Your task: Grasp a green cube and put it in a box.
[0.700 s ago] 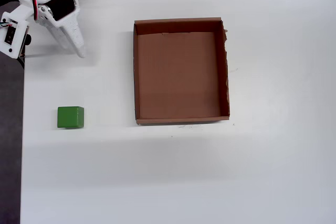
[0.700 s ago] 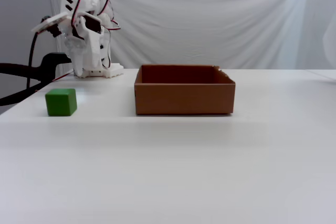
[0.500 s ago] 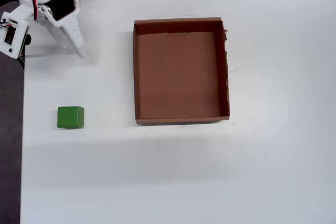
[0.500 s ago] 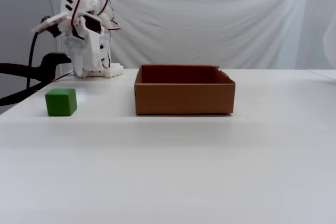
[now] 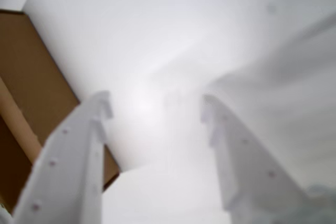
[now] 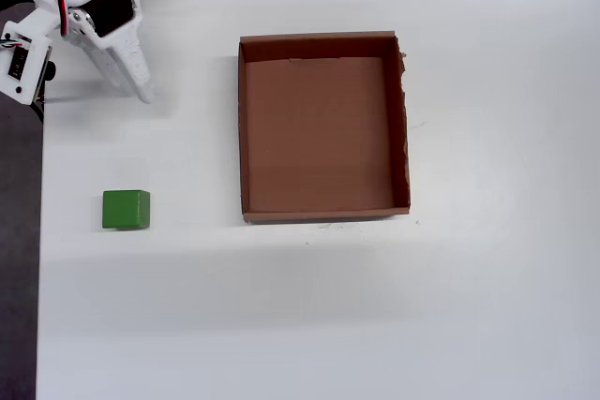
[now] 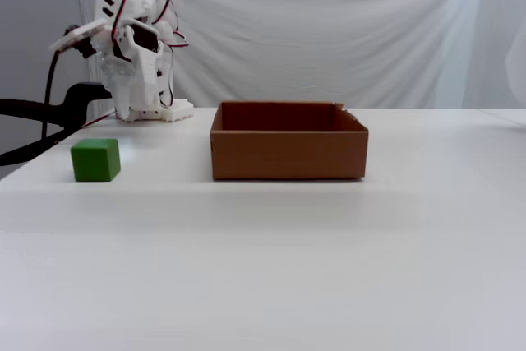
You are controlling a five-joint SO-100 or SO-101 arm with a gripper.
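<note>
Approach step, not yet begun: the hand (image 5: pixel 155 109), fingers nearly closed and empty, sits folded at 10 o'clock overhead. The green cube (image 6: pixel 126 209) rests on the table (image 6: pixel 487 306), at 9 o'clock of the box (image 6: pixel 324 210). Next: reach down over the cube.

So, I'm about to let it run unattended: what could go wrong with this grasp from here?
The green cube sits close to the table's left edge in the overhead view, so a clumsy approach could nudge it off. The wrist view shows only the box beside the nearly closed gripper fingers, not the cube, so alignment starts blind. The box walls stand above the table, so a low carry might clip the near one.
</note>
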